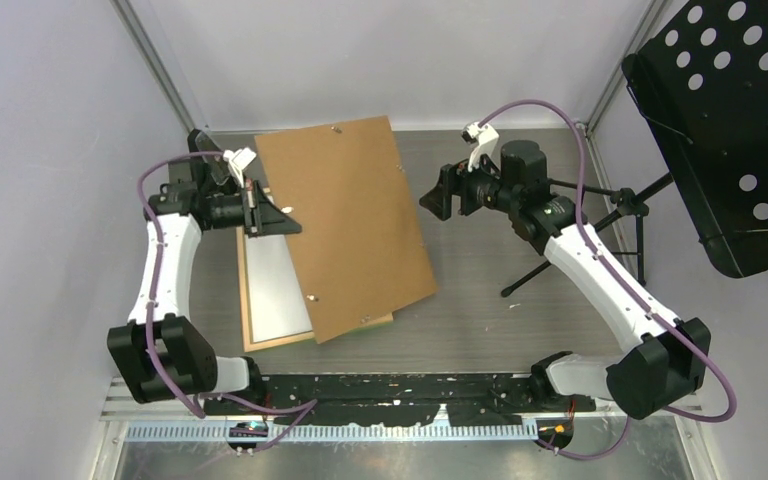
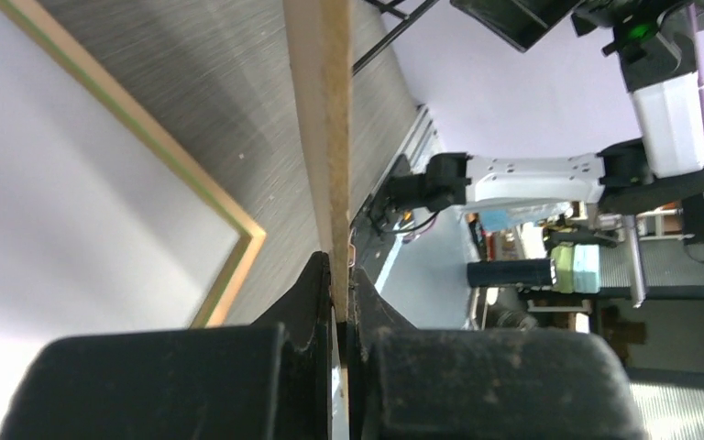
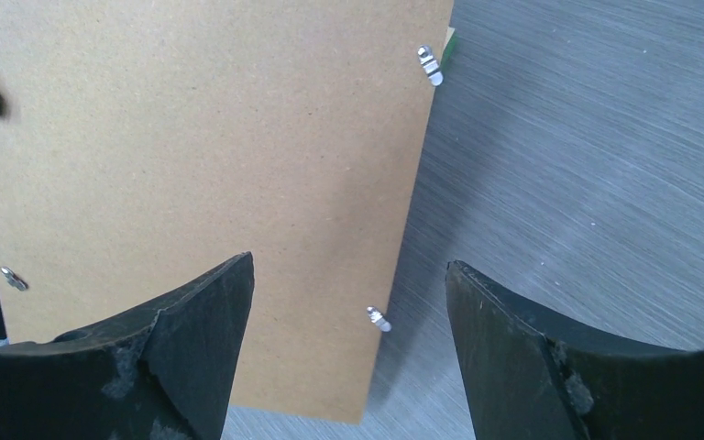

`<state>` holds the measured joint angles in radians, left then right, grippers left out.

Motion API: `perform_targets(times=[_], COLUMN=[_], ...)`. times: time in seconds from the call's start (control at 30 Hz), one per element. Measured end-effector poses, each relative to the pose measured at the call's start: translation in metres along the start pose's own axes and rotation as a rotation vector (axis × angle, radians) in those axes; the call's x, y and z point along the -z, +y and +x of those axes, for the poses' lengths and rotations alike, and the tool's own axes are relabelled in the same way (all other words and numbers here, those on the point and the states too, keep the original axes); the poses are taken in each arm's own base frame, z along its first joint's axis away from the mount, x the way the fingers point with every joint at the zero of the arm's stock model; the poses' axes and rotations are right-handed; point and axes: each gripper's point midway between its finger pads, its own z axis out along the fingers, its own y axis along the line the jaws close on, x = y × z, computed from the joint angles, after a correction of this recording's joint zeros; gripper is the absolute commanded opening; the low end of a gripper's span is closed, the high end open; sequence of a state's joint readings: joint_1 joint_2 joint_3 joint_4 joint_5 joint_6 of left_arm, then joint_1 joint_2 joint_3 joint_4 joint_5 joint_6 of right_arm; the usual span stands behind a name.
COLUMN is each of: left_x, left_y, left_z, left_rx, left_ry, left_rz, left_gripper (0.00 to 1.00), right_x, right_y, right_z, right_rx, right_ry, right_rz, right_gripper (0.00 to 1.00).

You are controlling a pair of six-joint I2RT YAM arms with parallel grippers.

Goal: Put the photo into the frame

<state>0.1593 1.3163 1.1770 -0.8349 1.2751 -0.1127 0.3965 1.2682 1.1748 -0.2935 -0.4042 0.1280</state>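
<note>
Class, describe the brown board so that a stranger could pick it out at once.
Over the grey table, find the big sheet near the middle: the brown board, one edge pinched by the left fingers. Unlike the wooden frame beneath, it is solid, with metal clips.

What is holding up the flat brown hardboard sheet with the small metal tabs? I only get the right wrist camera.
Observer: The left gripper is shut on the left edge of the flat brown hardboard sheet, holding that side up.
Operator: Does anything lie under it?
Observer: Yes. The thin rectangular light-wood frame lies flat on the grey table, with a pale sheet inside it.
Operator: Is the frame fully covered?
Observer: No, the hardboard sheet overlaps only its right side.
</note>
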Motion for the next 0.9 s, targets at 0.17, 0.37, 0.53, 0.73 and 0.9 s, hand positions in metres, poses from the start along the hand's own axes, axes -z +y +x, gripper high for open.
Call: perform_targets(times=[0.17, 0.37, 0.53, 0.73, 0.9], left_x=[0.021, 0.039, 0.056, 0.061, 0.063], left_y=[0.009, 0.045, 0.055, 0.053, 0.042], left_z=[0.005, 0.006, 0.004, 0.004, 0.007], left_rx=[-0.024, -0.013, -0.012, -0.024, -0.057], left_ry=[0.048, 0.046, 0.007, -0.008, -0.013], left_rz=[-0.012, -0.031, -0.063, -0.075, -0.085], left_gripper=[0.00, 0.00, 0.00, 0.00, 0.00], right_x=[-0.004, -0.006, -0.009, -0.029, -0.057], right_y=[0.000, -0.001, 0.000, 0.010, 0.020], right_z=[0.009, 0.017, 0.021, 0.040, 0.057], right_rx=[-0.014, -0.023, -0.045, -0.074, -0.099], right_ry=[0.008, 0.016, 0.012, 0.055, 0.096], right_rz=[-0.021, -0.023, -0.038, -0.100, -0.180], right_gripper=[0.80, 0.79, 0.77, 0.74, 0.73])
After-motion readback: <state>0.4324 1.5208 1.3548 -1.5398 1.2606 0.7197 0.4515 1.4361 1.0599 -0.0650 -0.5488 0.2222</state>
